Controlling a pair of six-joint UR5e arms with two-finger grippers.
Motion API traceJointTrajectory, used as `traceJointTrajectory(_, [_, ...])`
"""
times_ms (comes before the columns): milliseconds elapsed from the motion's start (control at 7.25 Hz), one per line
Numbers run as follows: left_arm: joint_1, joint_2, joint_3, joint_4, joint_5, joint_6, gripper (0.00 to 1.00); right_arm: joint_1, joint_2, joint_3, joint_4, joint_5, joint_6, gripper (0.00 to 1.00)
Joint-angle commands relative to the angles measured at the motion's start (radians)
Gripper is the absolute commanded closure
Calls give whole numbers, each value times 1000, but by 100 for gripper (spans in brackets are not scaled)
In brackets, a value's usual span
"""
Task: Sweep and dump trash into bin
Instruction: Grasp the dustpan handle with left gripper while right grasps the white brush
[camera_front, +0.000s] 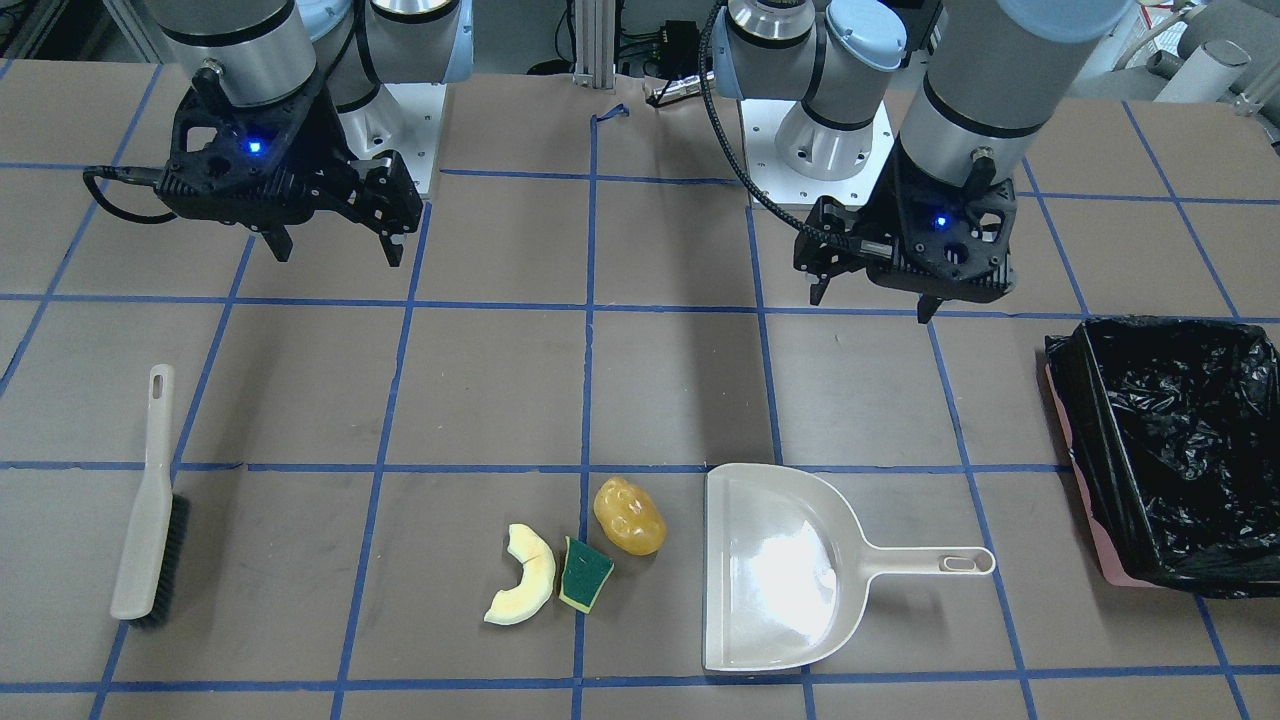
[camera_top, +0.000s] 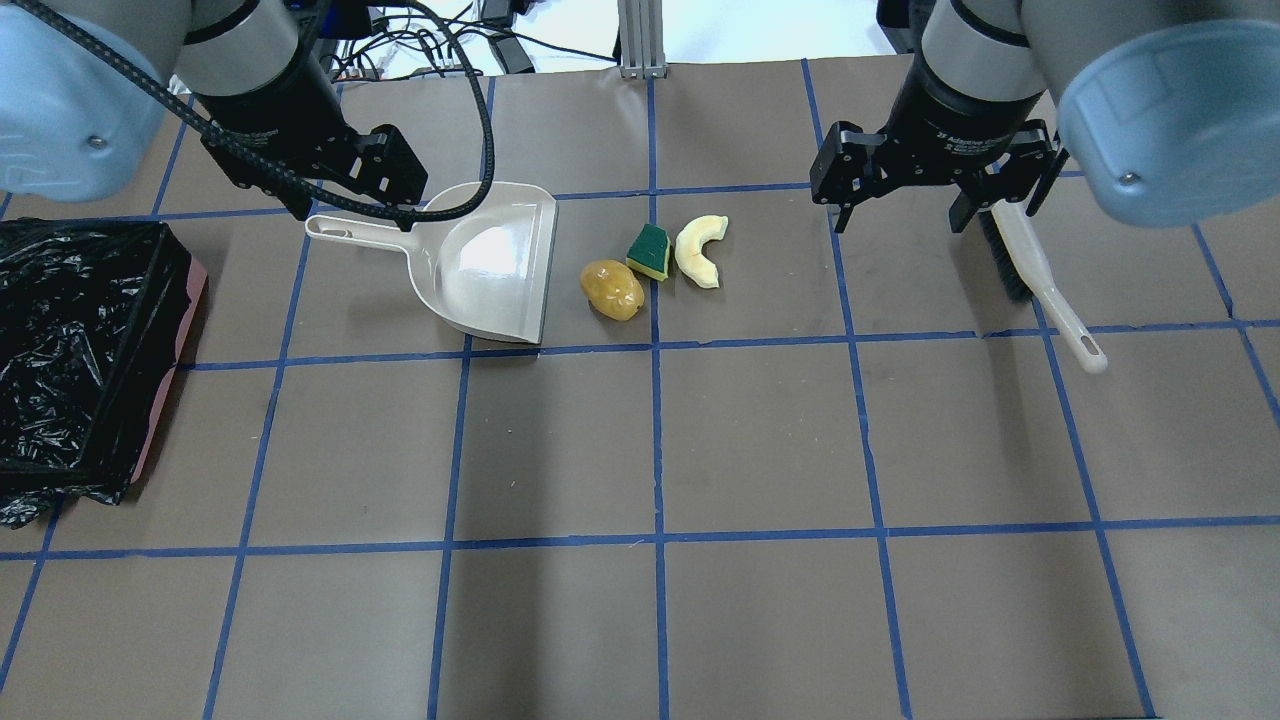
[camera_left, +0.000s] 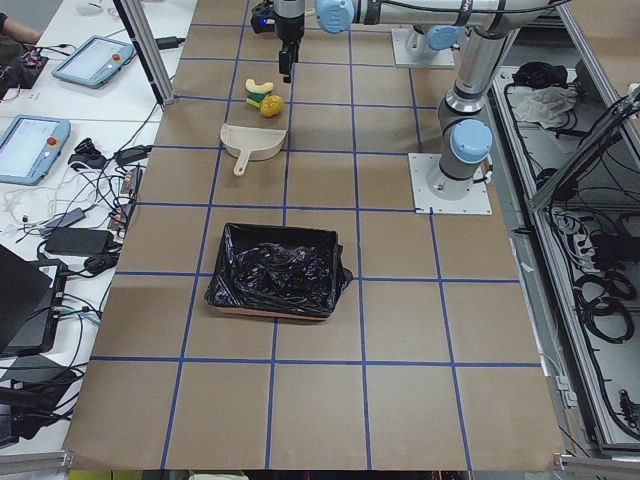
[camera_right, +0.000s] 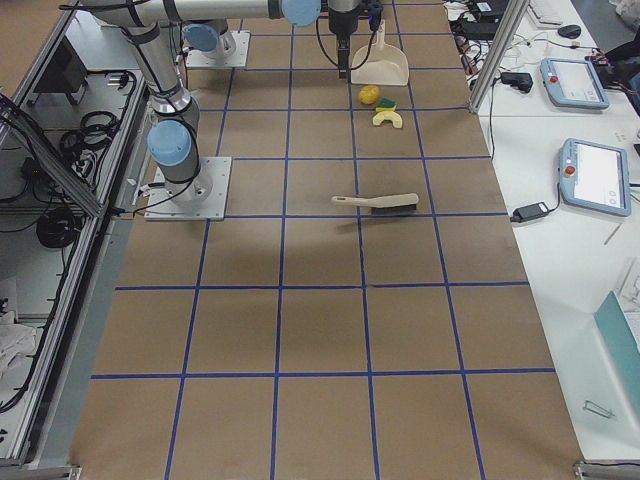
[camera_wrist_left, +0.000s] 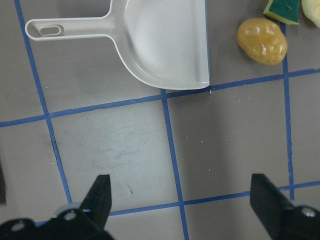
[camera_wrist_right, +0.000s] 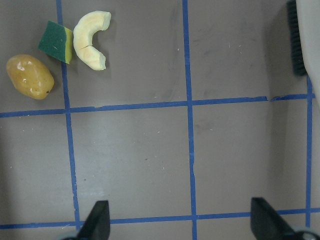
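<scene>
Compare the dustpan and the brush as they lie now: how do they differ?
The dustpan is a broad open scoop; the brush is long and narrow with black bristles. The dustpan lies close beside the trash, its mouth toward it; the brush lies well apart from it. Both are beige, with holed handles, and lie ungripped.

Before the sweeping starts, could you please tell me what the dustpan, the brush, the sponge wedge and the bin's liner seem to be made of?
Dustpan: likely smooth beige plastic, with a glare patch on its pan.
Brush: matching beige plastic handle with dark bristles, fibre unclear.
Sponge wedge: yellow foam under a matte green scouring layer.
Bin liner: thin glossy black plastic film, crinkled.
</scene>
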Motion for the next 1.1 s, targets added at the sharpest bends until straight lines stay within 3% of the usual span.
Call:
traceJointTrajectory(0, [81, -53, -11, 14, 4, 261, 0, -2, -9, 10, 42, -121, 2, 0])
traceJointTrajectory(414, [136, -156, -14, 97, 8, 836, 0, -142, 122, 10, 63, -135, -169, 0])
traceJointTrajectory(828, [140, -271, -4, 230, 8, 1214, 0, -310, 251, 12, -86, -134, -495, 0])
traceJointTrajectory(966, [141, -295, 2, 252, 4, 1249, 0, -347, 297, 13, -89, -132, -580, 1])
